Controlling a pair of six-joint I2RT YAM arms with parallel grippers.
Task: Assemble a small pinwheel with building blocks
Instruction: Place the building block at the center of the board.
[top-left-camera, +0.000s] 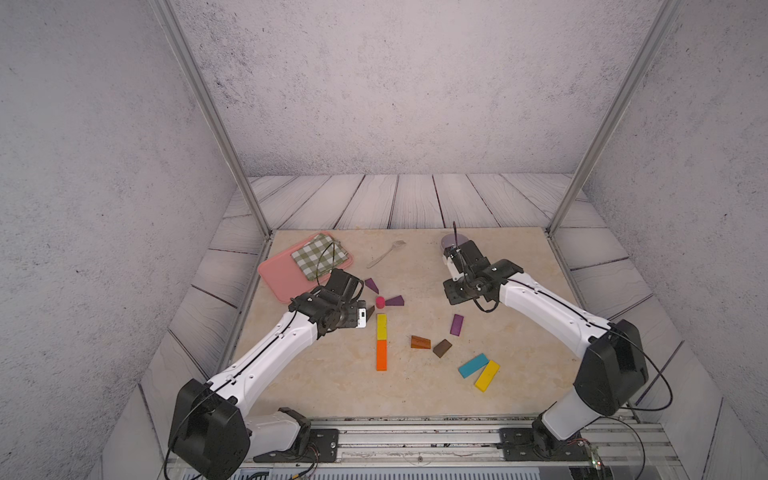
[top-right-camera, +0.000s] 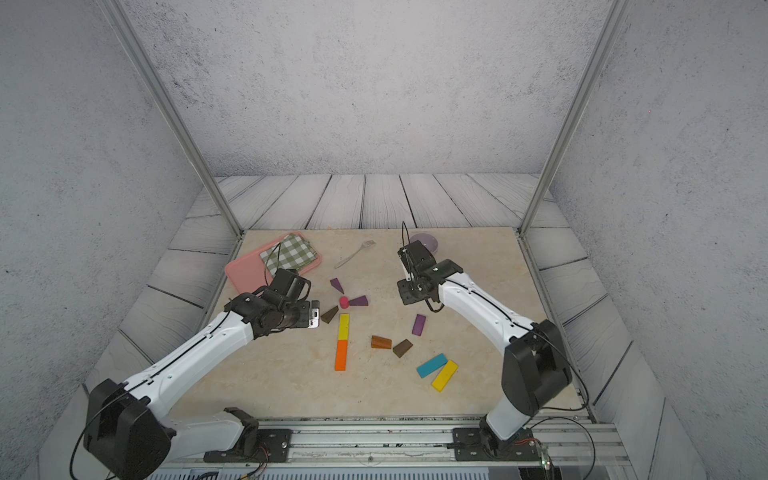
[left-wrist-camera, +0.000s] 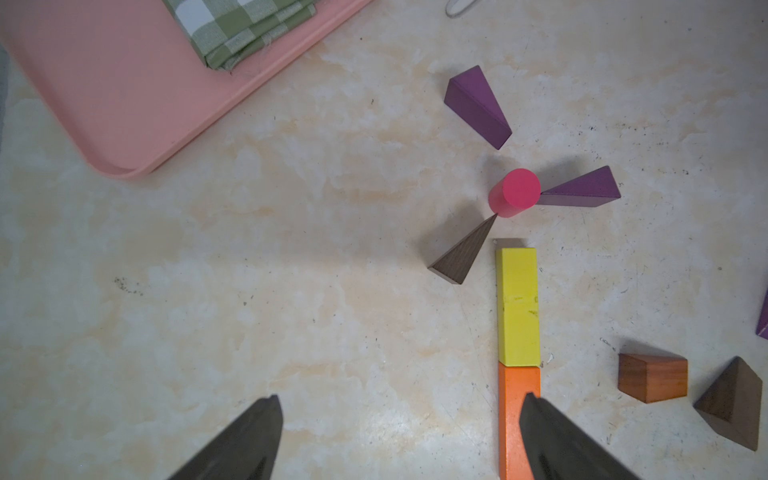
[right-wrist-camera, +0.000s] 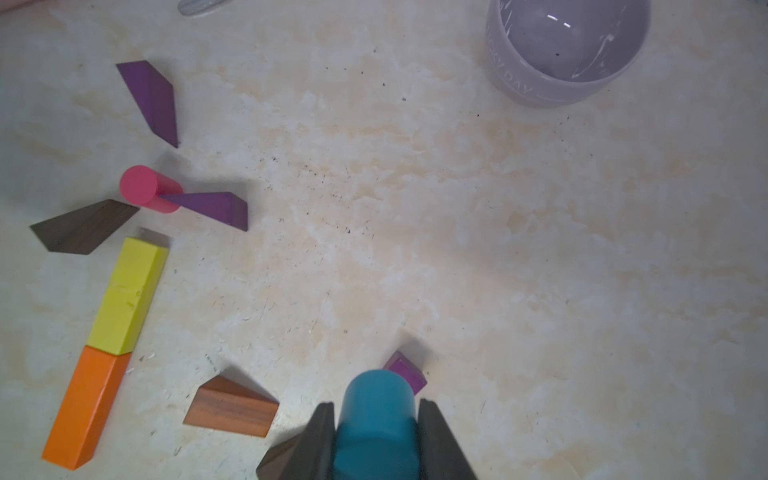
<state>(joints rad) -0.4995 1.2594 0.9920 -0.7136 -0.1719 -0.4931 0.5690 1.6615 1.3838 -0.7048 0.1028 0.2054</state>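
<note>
With the pink cylinder (top-left-camera: 380, 302) as dial centre and 12 toward the far wall, the far purple wedge (top-left-camera: 371, 285) blocks 11 o'clock, the side purple wedge (top-left-camera: 395, 301) 3, the dark wedge (top-right-camera: 329, 314) 8, and the yellow bar (top-left-camera: 381, 326) with the orange bar (top-left-camera: 381, 354) fills 6. The table (top-left-camera: 324, 374) lies bare from 12 to 2 and from 4 to 5 close in. Farther out stand the fork (top-left-camera: 386, 254) at 12, loose wedges (top-left-camera: 420, 342) at 4, and the right gripper (right-wrist-camera: 376, 409) with its blue cylinder (right-wrist-camera: 374, 390) at 3. The left gripper (left-wrist-camera: 399, 415), jaws wide, crowds 8.
</note>
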